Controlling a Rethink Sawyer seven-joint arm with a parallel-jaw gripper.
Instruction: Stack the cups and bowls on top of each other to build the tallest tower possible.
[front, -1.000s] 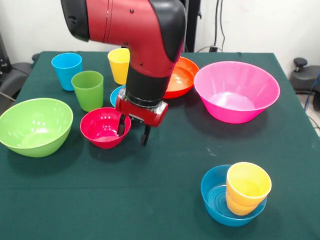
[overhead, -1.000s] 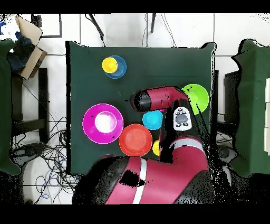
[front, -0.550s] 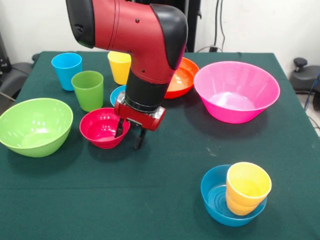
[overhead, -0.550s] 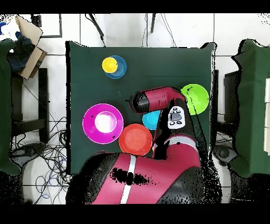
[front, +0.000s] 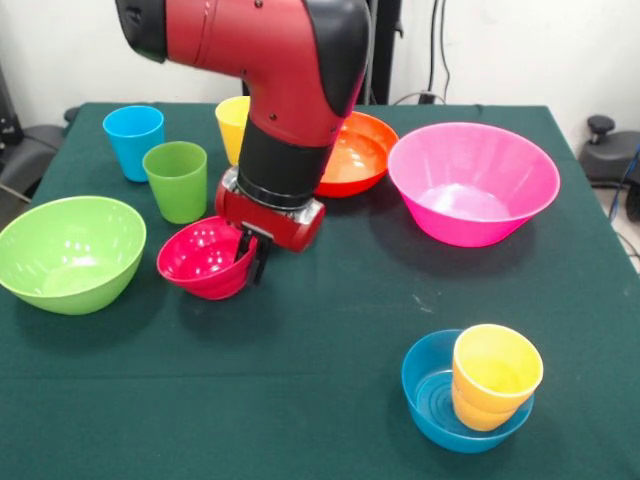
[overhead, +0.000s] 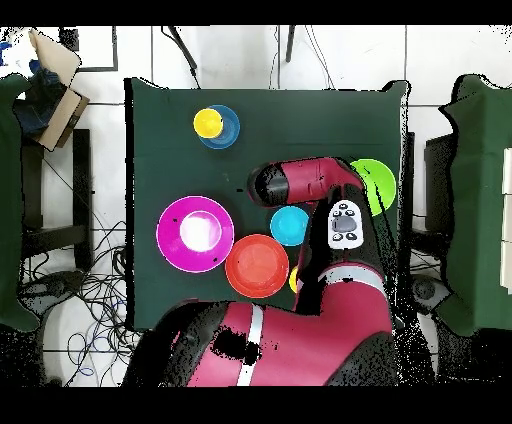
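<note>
Near the table's middle, the gripper (front: 252, 258) pinches the tilted red bowl's (front: 203, 260) rim; lift it slowly, keeping it level.

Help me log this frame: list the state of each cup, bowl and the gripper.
gripper: shut on the red bowl's rim
red bowl: tilted, gripped
squat yellow-orange cup: upright in a blue bowl
green cup: upright
light blue cup: upright
pink bowl: upright, empty
lime bowl: upright, empty

Your arm comes down from 12 o'clock, wrist near vertical; tool (front: 253, 262) low by the table, fingers close together, pointing down.
</note>
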